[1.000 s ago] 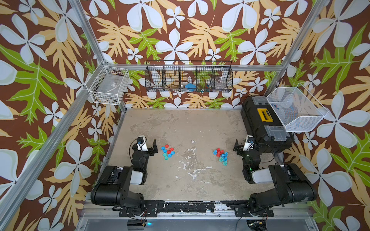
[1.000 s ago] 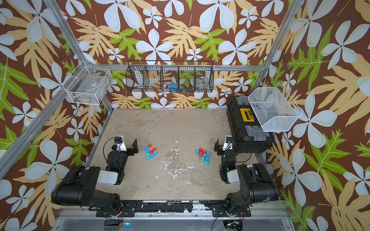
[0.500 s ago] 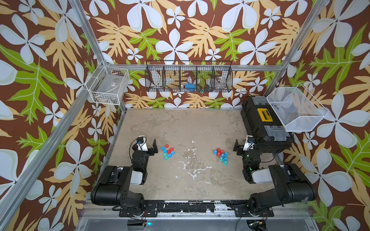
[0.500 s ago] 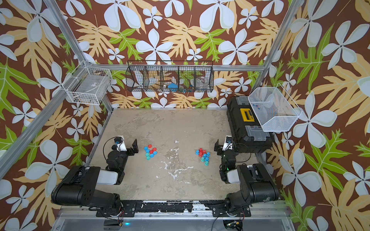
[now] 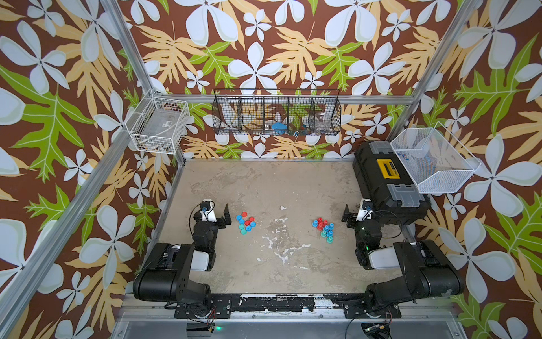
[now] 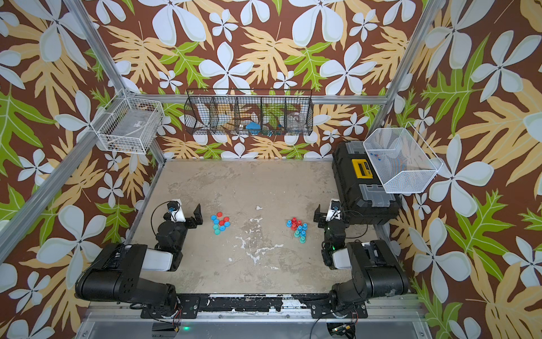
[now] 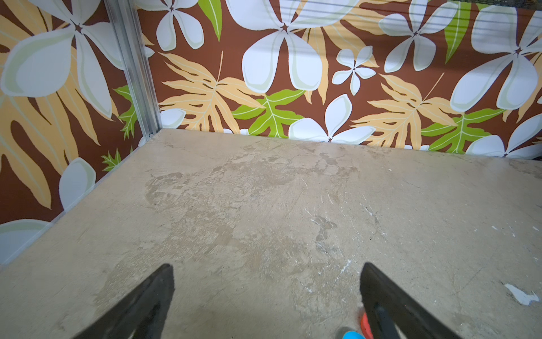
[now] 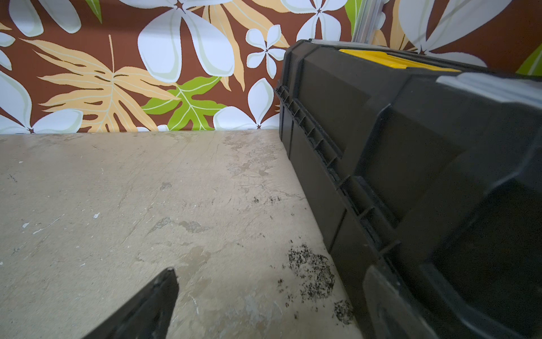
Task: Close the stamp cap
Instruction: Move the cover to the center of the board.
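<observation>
Stamp caps, loose, red, blue and teal: clustered left of centre in a top view, just beside my left gripper. Stamps, same colours: grouped right of centre, well apart from them, just beside my right gripper. Both sets of jaws I see spread wide, grasping nothing, low over the surface. Black toolbox: right edge of the surface, close by the right gripper.

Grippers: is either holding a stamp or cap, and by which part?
Nothing is held. The left gripper and right gripper stand open, empty; caps and stamps lie on the table.
</observation>
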`<act>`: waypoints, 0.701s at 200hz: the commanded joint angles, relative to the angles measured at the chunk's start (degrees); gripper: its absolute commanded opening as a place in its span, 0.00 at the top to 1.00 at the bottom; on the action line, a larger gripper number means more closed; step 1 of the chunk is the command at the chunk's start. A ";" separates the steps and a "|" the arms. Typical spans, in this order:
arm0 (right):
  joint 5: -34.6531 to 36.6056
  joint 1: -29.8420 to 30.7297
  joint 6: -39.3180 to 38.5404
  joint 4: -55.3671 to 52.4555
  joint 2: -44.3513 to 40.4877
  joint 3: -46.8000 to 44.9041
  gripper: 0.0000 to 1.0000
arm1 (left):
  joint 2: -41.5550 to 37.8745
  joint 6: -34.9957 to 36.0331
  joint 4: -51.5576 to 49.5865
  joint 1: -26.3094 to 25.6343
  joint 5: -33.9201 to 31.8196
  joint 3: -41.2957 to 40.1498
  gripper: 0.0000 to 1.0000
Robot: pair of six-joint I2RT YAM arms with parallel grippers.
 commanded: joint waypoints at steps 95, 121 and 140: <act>-0.90 6.74 -4.45 -24.70 -27.69 7.50 0.00 | -17.77 0.76 -24.25 -4.82 -1.19 8.99 0.00; -2.30 8.41 -5.02 -31.41 -31.92 12.57 0.00 | -21.96 -0.44 -32.20 -8.51 -0.92 15.48 0.00; -4.47 9.70 -3.41 -37.97 -35.17 17.60 0.00 | -26.11 -10.08 -47.03 -8.90 -5.55 22.99 0.00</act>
